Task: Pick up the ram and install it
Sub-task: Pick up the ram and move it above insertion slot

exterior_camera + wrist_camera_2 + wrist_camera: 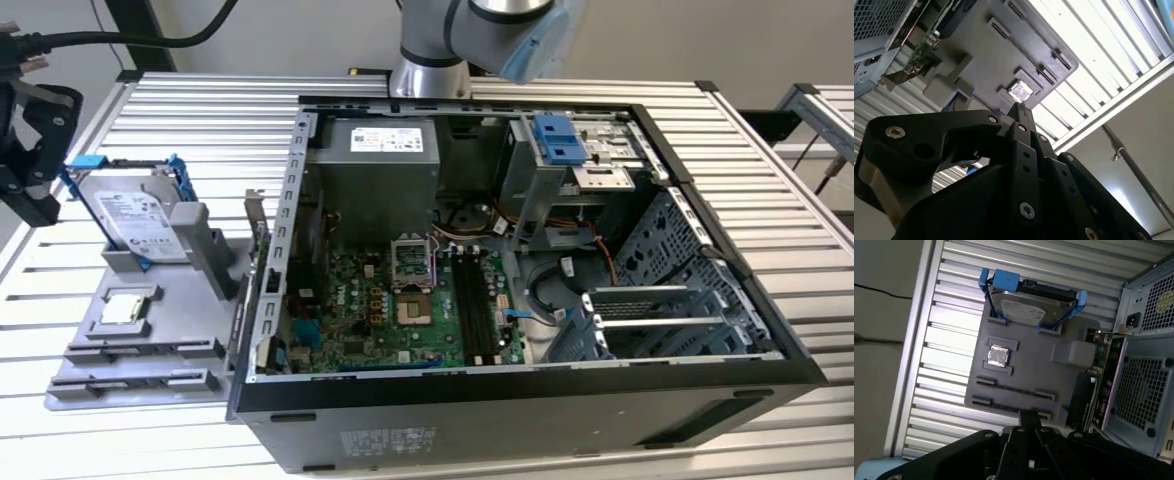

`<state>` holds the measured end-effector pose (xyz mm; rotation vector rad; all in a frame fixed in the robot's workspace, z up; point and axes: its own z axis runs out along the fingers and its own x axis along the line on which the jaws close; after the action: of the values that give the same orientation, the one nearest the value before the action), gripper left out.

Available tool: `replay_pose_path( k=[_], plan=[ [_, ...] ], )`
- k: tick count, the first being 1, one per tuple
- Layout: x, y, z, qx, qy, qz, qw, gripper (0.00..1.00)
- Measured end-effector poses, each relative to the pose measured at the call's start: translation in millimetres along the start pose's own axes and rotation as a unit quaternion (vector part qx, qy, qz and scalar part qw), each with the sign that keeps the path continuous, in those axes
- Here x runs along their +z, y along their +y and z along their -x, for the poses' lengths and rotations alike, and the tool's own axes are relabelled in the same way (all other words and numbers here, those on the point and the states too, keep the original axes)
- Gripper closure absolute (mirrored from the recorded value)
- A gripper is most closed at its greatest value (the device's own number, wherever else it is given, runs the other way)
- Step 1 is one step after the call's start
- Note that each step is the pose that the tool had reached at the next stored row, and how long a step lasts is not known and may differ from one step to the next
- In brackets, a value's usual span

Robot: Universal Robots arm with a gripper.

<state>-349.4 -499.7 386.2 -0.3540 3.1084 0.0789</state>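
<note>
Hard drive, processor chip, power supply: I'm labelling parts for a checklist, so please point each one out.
hard drive [134,215]: exterior view, on its white label.
processor chip [998,356]: first wrist view, middle of its silver top.
power supply [376,168]: exterior view, on its grey side face.

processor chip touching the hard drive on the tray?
Apart. The first wrist view shows bare grey tray between the processor chip and the hard drive.

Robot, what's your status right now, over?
Gripper hangs at the exterior view's left, beside the gray tray and hard drive. Ram: cannot make it out. Nothing in the way over the tray.
</note>
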Motion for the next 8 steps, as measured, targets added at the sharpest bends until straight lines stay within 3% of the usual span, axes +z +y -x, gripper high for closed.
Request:
replay_pose_path(
  k=[4, 8],
  plan=[
    [0.0, 0.0, 0.0, -0.037, 0.0018, 0.0007, 0.99933, 1.00],
    [0.0, 0.0, 0.0, -0.073, 0.0036, 0.0013, 0.99729, 1.00]
  ],
)
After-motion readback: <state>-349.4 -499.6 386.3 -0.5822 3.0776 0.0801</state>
